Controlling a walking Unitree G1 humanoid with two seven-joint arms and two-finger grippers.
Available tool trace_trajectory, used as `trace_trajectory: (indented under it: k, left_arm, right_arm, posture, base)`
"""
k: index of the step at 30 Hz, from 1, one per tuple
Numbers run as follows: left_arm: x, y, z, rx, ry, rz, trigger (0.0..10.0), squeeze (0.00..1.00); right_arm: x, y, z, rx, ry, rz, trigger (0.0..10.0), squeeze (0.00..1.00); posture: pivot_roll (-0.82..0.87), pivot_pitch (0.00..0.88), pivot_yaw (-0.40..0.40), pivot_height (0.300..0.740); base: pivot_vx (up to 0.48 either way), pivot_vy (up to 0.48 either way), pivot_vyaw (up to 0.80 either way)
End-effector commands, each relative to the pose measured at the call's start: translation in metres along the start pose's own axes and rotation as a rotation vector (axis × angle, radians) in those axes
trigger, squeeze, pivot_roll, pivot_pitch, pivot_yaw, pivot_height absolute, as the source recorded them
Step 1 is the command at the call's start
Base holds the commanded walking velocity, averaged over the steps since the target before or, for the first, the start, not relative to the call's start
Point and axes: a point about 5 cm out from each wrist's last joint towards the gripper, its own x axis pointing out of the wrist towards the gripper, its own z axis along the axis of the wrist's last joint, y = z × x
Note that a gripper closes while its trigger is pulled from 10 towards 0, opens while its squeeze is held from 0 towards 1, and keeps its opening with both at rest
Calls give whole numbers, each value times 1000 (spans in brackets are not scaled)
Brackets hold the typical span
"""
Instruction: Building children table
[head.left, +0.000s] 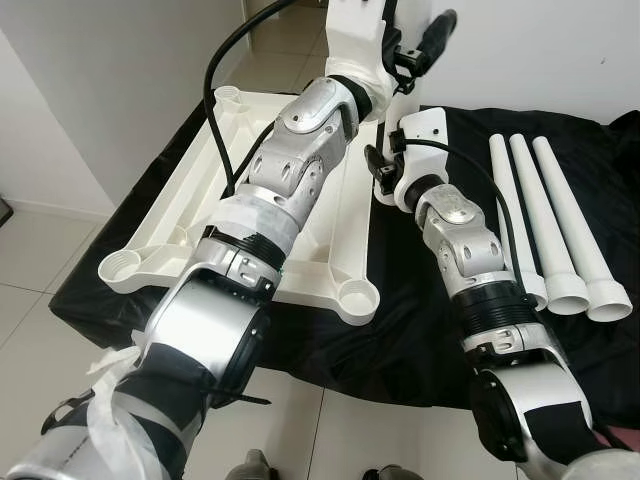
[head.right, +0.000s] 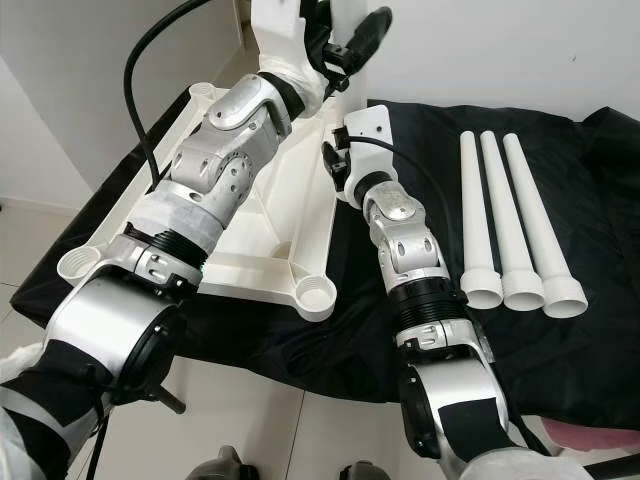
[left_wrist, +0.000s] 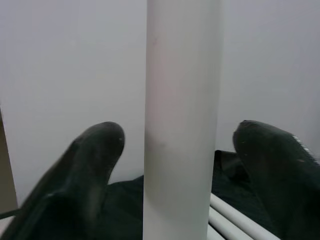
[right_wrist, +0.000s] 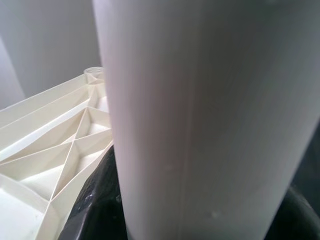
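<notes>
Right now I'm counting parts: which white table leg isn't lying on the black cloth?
The white plastic table leg standing upright between the left tool's fingers; the three other white legs lie side by side on the cloth.

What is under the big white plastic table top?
A black cloth lies under the upside-down white plastic table top, spreading out past its edges. Below the cloth, pale floor tiles show; whatever is directly beneath the top stays covered.

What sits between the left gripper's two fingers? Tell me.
A white table leg stands upright between the left gripper's spread black fingers, with gaps on both sides, in the left wrist view.
</notes>
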Motion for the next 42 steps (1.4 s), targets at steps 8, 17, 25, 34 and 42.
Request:
trace_trajectory:
  k: [8, 17, 25, 34, 42]
  left_arm:
    - [-9, -11, 7, -43, -46, -272, 10000, 0]
    - [-33, 11, -7, -58, 12, -215, 10000, 0]
    - [-76, 34, -43, 17, 170, -142, 10000, 0]
    - [-128, 51, -81, 143, 388, -125, 10000, 0]
    - [-168, 54, -110, 161, 596, -219, 10000, 0]
  right_arm:
    - [-5, -8, -6, 60, 1, -80, 10000, 0]
    - [-28, -35, -15, 119, -73, -247, 10000, 0]
    - [-56, -49, -15, 163, -174, -351, 10000, 0]
    - [-74, -61, -19, 138, -174, -403, 10000, 0]
    - [-85, -70, -16, 109, -179, -434, 10000, 0]
  posture:
    - [-53, 0, 48, 740]
    - [-47, 0, 42, 740]
    - [-54, 0, 51, 740]
    - [-67, 0, 61, 740]
    - [-71, 0, 70, 740]
  base:
    - [0, 0, 0]
    - [0, 0, 0]
    - [0, 0, 0]
    - [0, 0, 0]
    - [0, 0, 0]
